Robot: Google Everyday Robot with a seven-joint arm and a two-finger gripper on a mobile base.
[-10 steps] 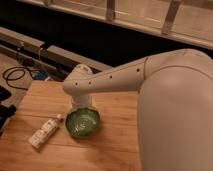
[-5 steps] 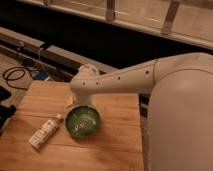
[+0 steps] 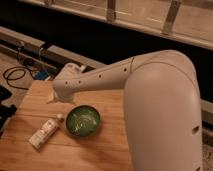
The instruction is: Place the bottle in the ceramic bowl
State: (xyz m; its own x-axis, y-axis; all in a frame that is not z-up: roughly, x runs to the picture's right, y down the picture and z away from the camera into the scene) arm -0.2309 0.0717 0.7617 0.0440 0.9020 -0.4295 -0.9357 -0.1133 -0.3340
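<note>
The small cream bottle (image 3: 46,131) lies on its side on the wooden table (image 3: 107,145), near the front left, cap end towards the bowl. The green ceramic bowl (image 3: 83,120) stands empty just right of the bottle, a small gap apart. My white arm reaches in from the right, and its wrist end hangs above the table behind the bowl. My gripper (image 3: 54,96) is at the lower left of that wrist, behind and left of the bowl and well above and beyond the bottle. It holds nothing that I can see.
The table's left edge (image 3: 20,107) drops off to a floor with black cables (image 3: 15,75). A dark rail and a metal ledge (image 3: 60,52) run behind the table. My large white arm housing (image 3: 165,115) covers the right side of the view.
My arm's wrist end has swung left and back, from above the bowl to the area behind it. The bottle and bowl have not moved.
</note>
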